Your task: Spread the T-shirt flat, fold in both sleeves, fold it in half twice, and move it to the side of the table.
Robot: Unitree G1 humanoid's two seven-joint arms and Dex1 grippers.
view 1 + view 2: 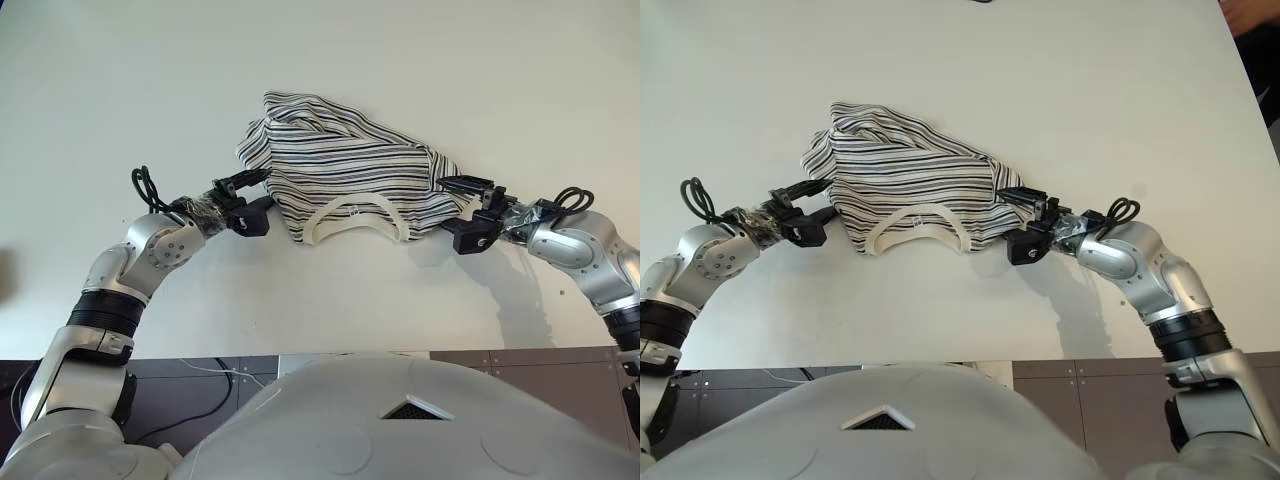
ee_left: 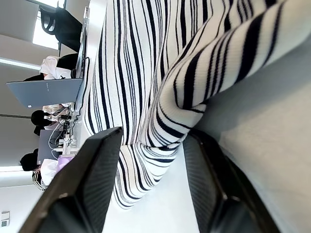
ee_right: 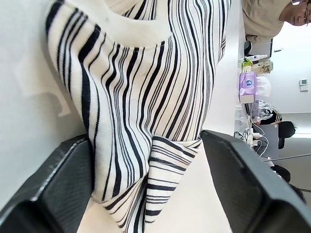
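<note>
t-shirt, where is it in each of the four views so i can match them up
Left eye view: the T-shirt lies bunched mid-table, between the two arms.
Right eye view: same spot, white collar toward the robot.
Left wrist view: a striped fold sits between the left arm's open jaws.
Right wrist view: a striped edge and the collar lie between the right arm's open jaws.
Shared landmark: the white table under the shirt.

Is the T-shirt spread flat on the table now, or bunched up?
Bunched up: the T-shirt lies in a rumpled heap with raised folds, and no sleeve is laid out flat.
</note>
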